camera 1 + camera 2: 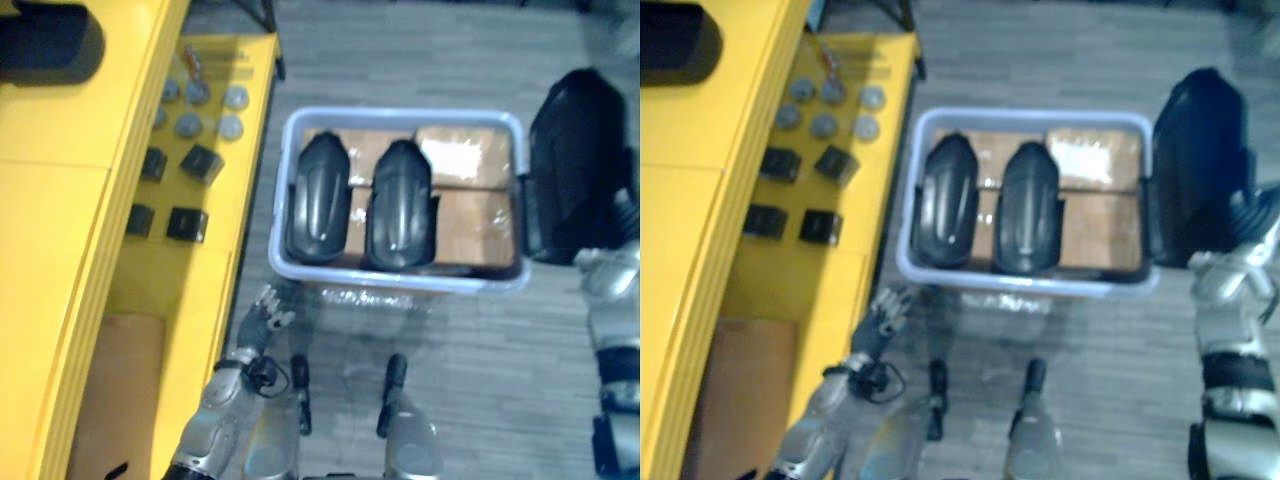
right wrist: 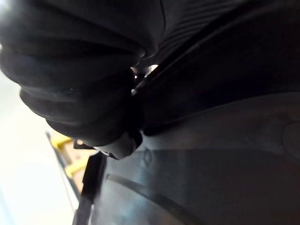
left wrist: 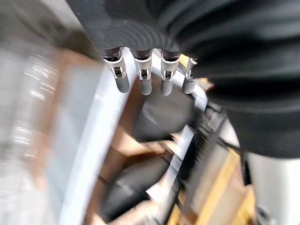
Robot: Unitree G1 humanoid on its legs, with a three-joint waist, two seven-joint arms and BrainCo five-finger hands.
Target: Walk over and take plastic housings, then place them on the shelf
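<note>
Facing the pale blue plastic bin (image 1: 400,116), the robot is being stationed with the yellow metal shelf (image 1: 60,200) on its left side. 2 dark grey moulded plastic housings (image 1: 318,200) are being carried side by side in the bin, on flat brown cardboard boxes (image 1: 470,215). The long axis of each is running straight away from the robot, with the narrower rounded end farthest. A 3rd dark housing (image 1: 575,160) of the same kind is being held up just outside the bin's right end wall, by the right hand.

The left hand (image 1: 262,318) is being held released, its fingers (image 3: 143,79) straight and grasping nothing, just short of the bin's near left corner. The housings in the bin are lying ahead of it and to its right, the left one nearest. The right hand (image 2: 79,89) is being shown hard against a dark surface, taken to be the 3rd housing. It is clenched on that part.

Judged from this layout, the left hand is being favoured for the next pick, a forward reach over the near rim along the part's length. Small black blocks (image 1: 187,223) and grey discs (image 1: 190,125) are occupying the shelf's lower level.
</note>
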